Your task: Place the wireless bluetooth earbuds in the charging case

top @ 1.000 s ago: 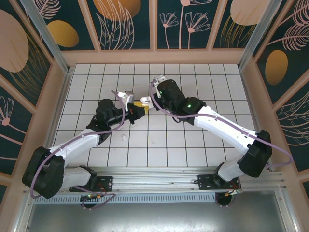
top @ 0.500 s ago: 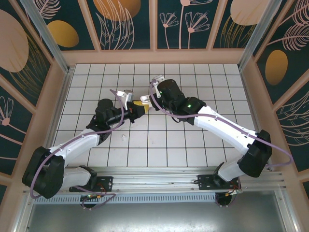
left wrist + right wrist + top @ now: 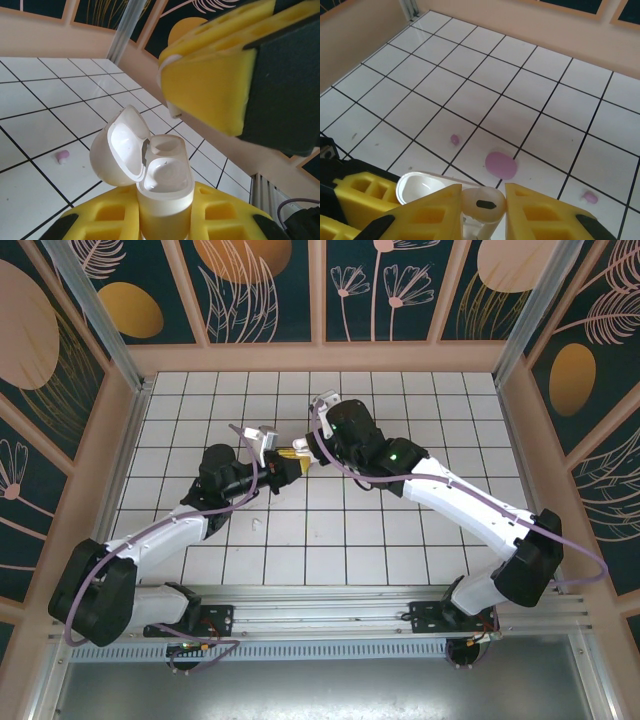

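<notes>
Lower centre, left wrist view: left gripper point(image 3: 164, 220) clenched on open white case point(image 3: 162, 172). Bottom centre, right wrist view: right gripper point(image 3: 482, 207) grasping white bud point(image 3: 481, 202). Purple bud point(image 3: 454, 139) loose on tiles point(image 3: 540, 100) mid-frame, another point(image 3: 590, 197) lower right.
</notes>
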Available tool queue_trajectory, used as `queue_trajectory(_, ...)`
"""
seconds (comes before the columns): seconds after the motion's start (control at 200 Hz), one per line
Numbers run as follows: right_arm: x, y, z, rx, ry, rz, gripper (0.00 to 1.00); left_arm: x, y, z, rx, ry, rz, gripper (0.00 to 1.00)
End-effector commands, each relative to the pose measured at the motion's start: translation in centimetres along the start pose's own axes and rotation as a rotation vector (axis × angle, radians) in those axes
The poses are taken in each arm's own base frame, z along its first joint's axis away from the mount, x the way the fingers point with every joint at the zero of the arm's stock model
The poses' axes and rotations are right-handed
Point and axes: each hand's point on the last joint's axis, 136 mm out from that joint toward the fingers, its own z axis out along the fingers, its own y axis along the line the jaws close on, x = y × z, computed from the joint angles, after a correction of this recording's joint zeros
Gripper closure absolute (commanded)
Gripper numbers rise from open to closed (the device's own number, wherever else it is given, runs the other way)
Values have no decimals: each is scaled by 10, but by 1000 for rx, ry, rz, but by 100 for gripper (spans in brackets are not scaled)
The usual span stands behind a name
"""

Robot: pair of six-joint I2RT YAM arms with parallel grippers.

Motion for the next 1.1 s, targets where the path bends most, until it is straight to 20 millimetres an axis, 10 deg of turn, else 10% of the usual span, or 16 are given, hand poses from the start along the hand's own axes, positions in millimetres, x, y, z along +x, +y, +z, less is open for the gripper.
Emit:
queue_trajectory(0.0, -18, 7, -2, -24, -44, 9, 76, -15, -13, 3, 54, -35, 24, 100)
queue_trajectory(1.096, 18, 1, 2, -4, 73, -31, 76, -39, -28, -4, 68, -95, 35, 100)
